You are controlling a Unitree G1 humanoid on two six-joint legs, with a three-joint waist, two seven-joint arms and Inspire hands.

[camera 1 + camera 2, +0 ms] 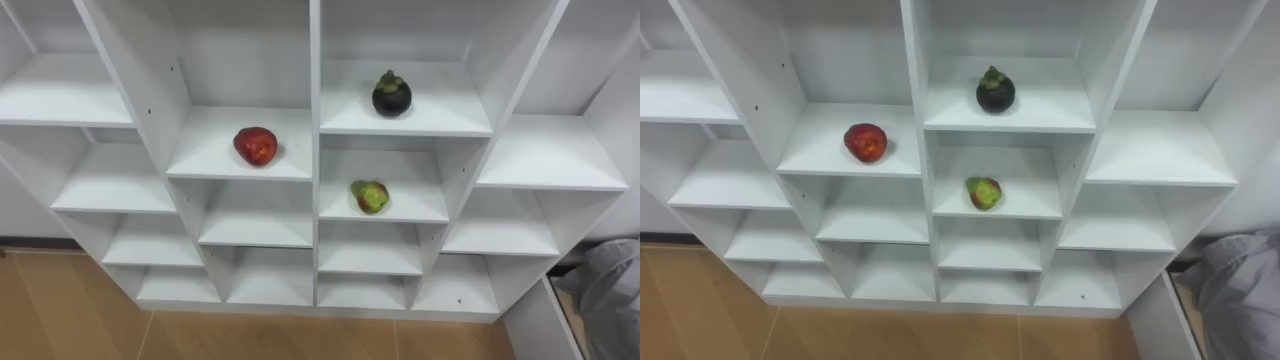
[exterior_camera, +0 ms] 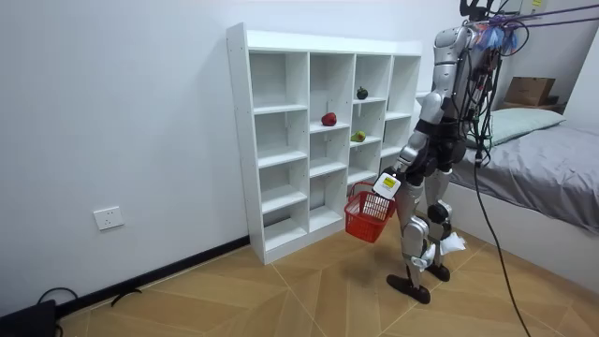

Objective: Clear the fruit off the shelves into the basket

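Left hand (image 2: 387, 184) hangs low at the robot's side, and as far as the room view lets me read it, the fingers are hooked round the handle of a red basket (image 2: 369, 217) dangling just beneath. The robot stands facing the white closet (image 1: 313, 60), close in, with the bed (image 2: 552, 178) off on its far side.

All three fruits sit on shelves above that left hand and beyond it, well apart from the basket. I can't see into the basket from here.

Nearest across is the apple (image 1: 256, 146): red, glossy and round, alone on its shelf. It should be firm, fairly light and a bit slick, so I'd cup it round the middle from the front.

One bay further from the hand and a shelf higher is the mangosteen (image 1: 391, 94), dark and almost black, with a leafy cap on top. The rind is probably hard, so take it round the body and not by the cap.

Below that sits the green-and-red fruit (image 1: 370, 196), lopsided and blotchy. I can't name its kind. It may be softer and bruise easily, so a gentle wrap suits it.

All three are round things on smooth shelves, and my guess is a nudge sends them rolling to the back.
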